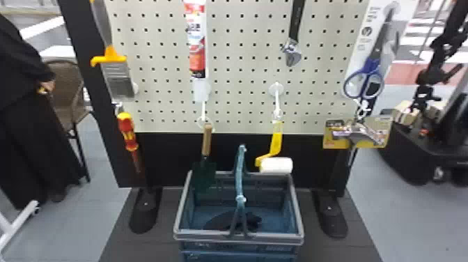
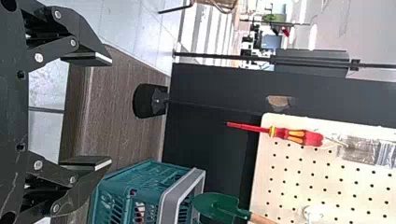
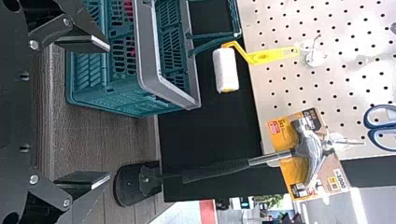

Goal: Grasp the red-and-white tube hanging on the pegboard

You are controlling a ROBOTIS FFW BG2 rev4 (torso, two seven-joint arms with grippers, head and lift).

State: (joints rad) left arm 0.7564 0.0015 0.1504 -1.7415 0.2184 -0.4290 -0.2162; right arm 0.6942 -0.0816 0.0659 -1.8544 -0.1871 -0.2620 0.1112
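Observation:
The red-and-white tube (image 1: 196,36) hangs upright at the top middle of the cream pegboard (image 1: 243,69) in the head view. My left gripper (image 2: 86,109) is open, held low beside the teal basket (image 2: 142,196), with the board's left lower corner ahead of it. My right gripper (image 3: 84,109) is also open, low on the basket's (image 3: 135,60) other side, facing the board's right lower part. Nothing sits between either pair of fingers.
On the board hang a scraper (image 1: 115,69), a red-yellow screwdriver (image 1: 127,134), a green trowel (image 1: 204,163), a paint roller (image 1: 275,162), a wrench (image 1: 292,48), scissors (image 1: 369,73) and a carded hammer (image 1: 358,134). The basket (image 1: 238,212) stands on the dark platform below. A person in black stands at the far left.

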